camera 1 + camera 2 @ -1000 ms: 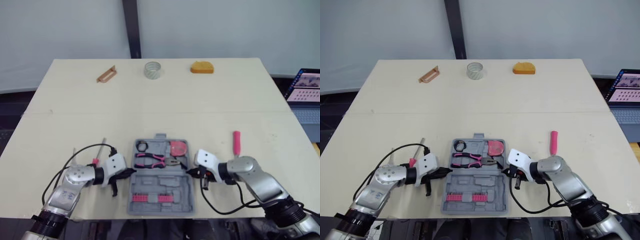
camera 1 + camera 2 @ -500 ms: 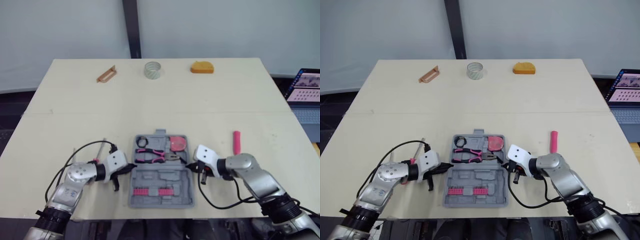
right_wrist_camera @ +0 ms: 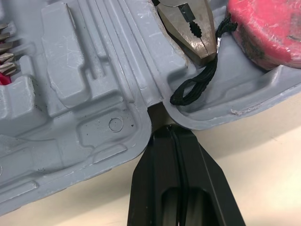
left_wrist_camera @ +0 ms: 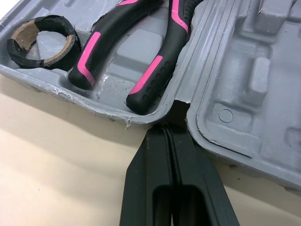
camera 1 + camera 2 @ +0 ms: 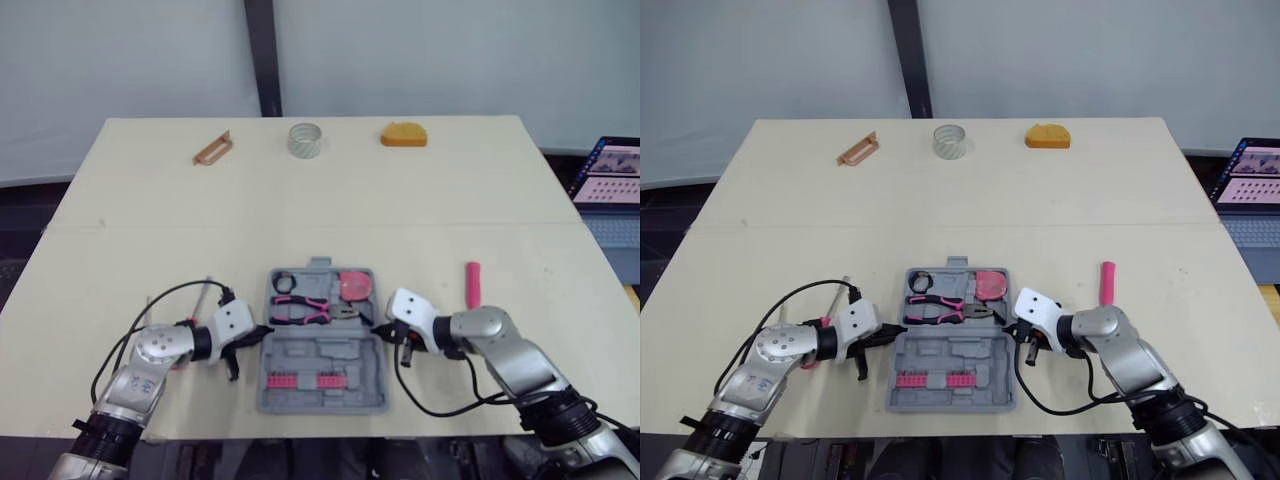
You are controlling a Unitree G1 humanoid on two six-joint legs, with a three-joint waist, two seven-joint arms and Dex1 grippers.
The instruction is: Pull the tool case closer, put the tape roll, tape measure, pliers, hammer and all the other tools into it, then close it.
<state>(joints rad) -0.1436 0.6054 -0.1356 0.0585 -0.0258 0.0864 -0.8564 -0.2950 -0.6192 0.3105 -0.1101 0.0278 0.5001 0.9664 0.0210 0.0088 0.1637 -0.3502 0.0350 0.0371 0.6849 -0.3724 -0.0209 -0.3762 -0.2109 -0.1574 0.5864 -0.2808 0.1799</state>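
Fingers clenched on nothing, the left gripper [image 5: 260, 336] and right gripper [image 5: 379, 331] wedge into the side hinge notches of the tool case [image 5: 322, 352], seemingly to push it farther away.

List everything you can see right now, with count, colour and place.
table: one, cream, under everything
tool case: one, grey, open, near edge at centre
tape roll: one, black, case's far half, left
pliers: one, pink-and-black handles, case's far half
tape measure: one, red, case's far half, right
bit row: one, pink, case's near half
screwdriver: one, pink handle, left of case
pink-handled tool: one, right of case
clear tape roll: one, far edge, centre
brown handle piece: one, far left
orange object: one, far right
laptop: one, beyond the table's right edge
left hand: shut, at case's left hinge notch
right hand: shut, at right hinge notch
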